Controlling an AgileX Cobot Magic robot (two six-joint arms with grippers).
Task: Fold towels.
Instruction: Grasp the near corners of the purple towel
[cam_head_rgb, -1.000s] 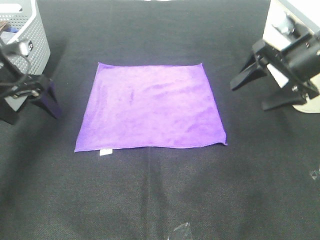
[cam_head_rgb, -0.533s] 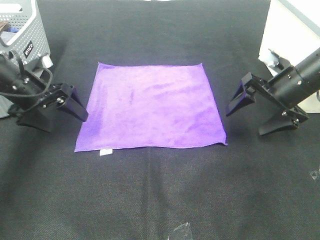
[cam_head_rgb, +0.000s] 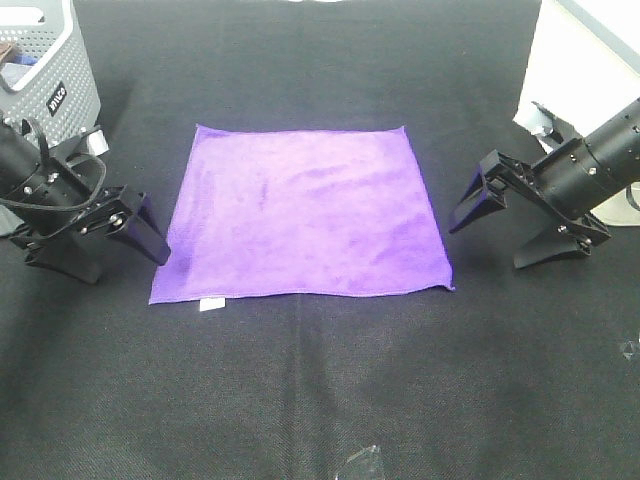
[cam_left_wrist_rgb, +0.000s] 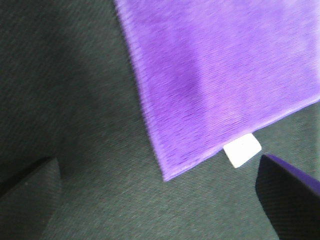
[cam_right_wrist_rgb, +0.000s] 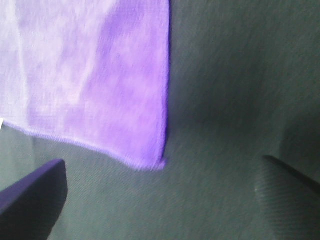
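Purple towel (cam_head_rgb: 300, 212) lies flat and unfolded at the centre of the black cloth (cam_head_rgb: 320, 400). Left gripper (cam_head_rgb: 125, 262) and right gripper (cam_head_rgb: 488, 244), both spread wide, flank its near corners. The fabric is probably light, soft and limp, so it is best pinched at those corners.

Both arms dropped in over the last second. My left gripper (cam_head_rgb: 125, 262) was back by the grey basket (cam_head_rgb: 50, 70); now it's low over the counter (cam_head_rgb: 320, 400), right beside the purple towel (cam_head_rgb: 300, 215) at its near left corner. It slid a touch nearer me in the last half second. My right gripper (cam_head_rgb: 485, 247) came down from higher at the far right to just off the towel's right edge.
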